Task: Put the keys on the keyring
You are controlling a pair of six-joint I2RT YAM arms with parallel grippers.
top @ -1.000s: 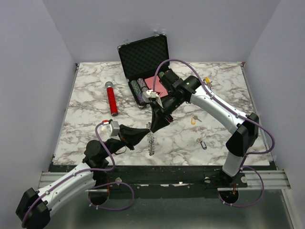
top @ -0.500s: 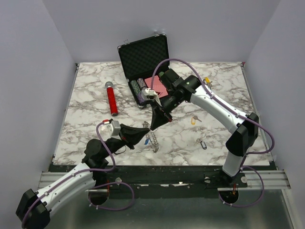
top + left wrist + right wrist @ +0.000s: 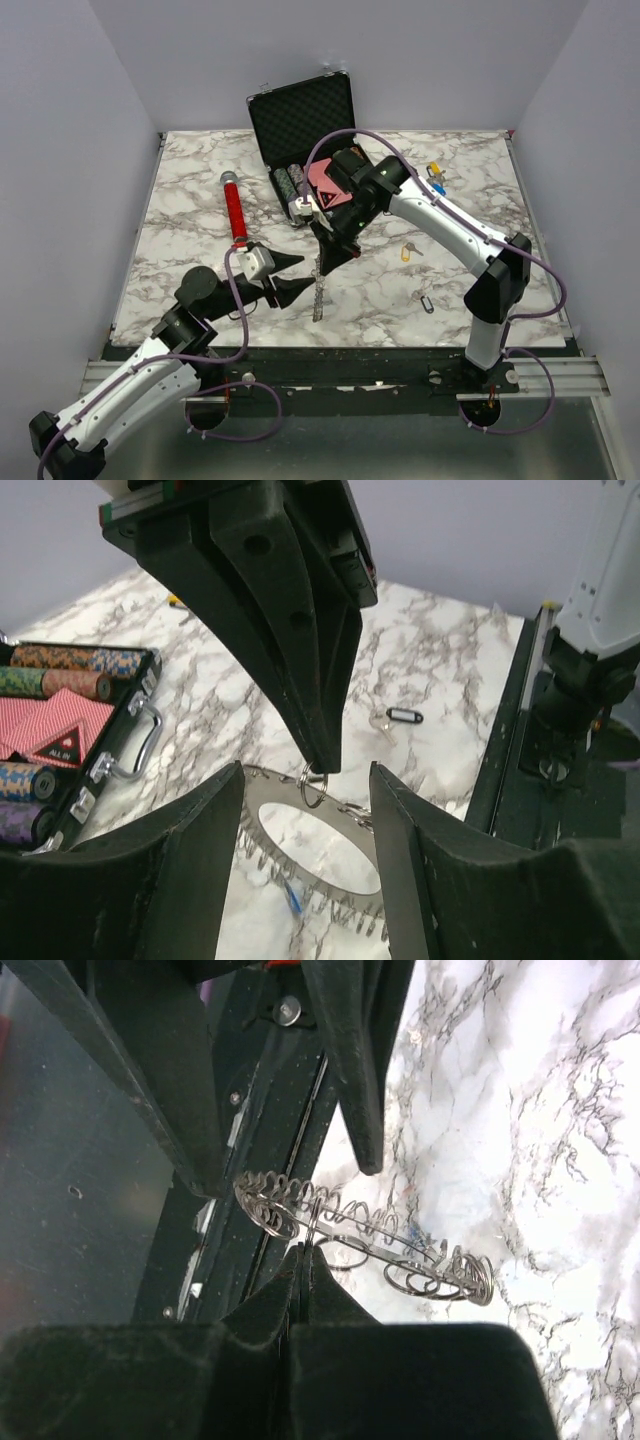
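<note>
The right gripper (image 3: 322, 262) is clamping shut on the keyring (image 3: 318, 290), hiding its top; the left gripper (image 3: 307, 270) is just to the left of it, jaws apart, near the table's (image 3: 180, 200) front edge.

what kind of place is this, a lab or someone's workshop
Probably a robot lab test cell: the left arm and right arm are bolted at the edge of a marble-patterned table, plain grey walls box it in, and an open poker-chip case looks like a prop.
</note>
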